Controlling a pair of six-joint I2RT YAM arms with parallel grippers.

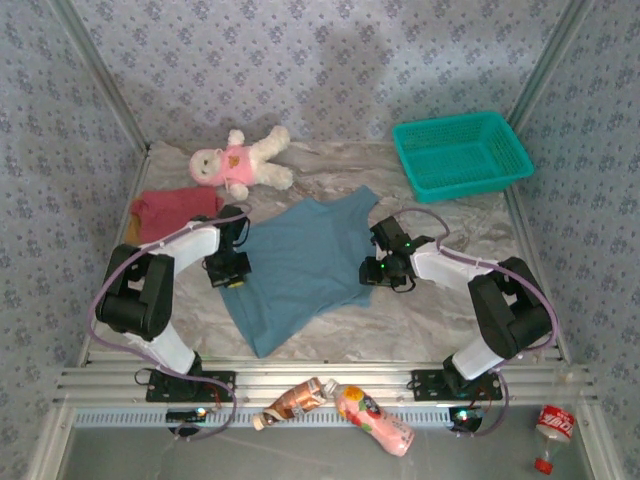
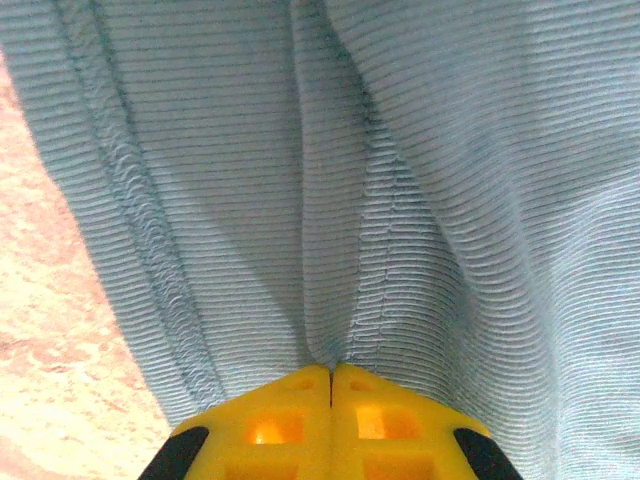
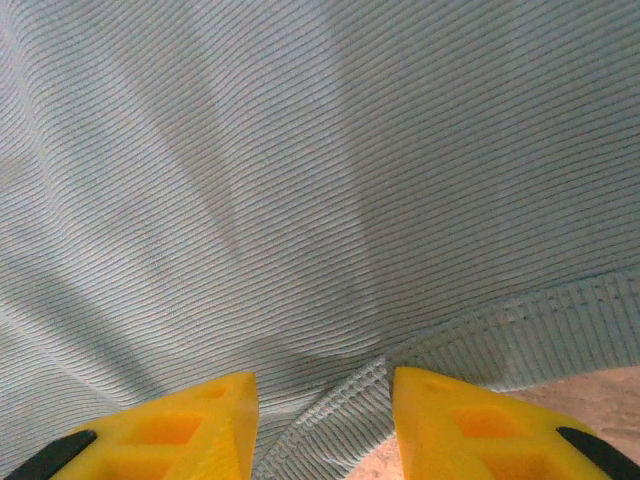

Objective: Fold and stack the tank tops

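**Desk:** Item one, location and lie?

**Operator:** Dusty blue ribbed cloth tank top (image 1: 300, 265), spread flat at the middle of the marbled table (image 1: 430, 320). Long axis diagonal. I read the hem toward the near edge, left of centre. The strap end runs toward the far right corner and points at the teal plastic lattice basket (image 1: 460, 155).

**Desk:** Pincers?

**Operator:** Left gripper (image 1: 232, 282) sits at the top's left edge. From above I can't read its jaws. My left wrist camera shows the yellow fingertips (image 2: 290, 425) pressed together on a pinched ridge of the blue cloth. Right gripper (image 1: 370, 272) sits at the top's right edge. Its wrist camera shows the fingers (image 3: 180, 430) standing apart, with a fold of the stitched edge lying in the gap.

**Desk:** Other stock?

**Operator:** Listed from the overhead view. Dark red cloth tank top (image 1: 175, 210), crumpled at the left edge. White plush doll in pink clothes (image 1: 240, 160), lying near the far edge, just beyond the red one.
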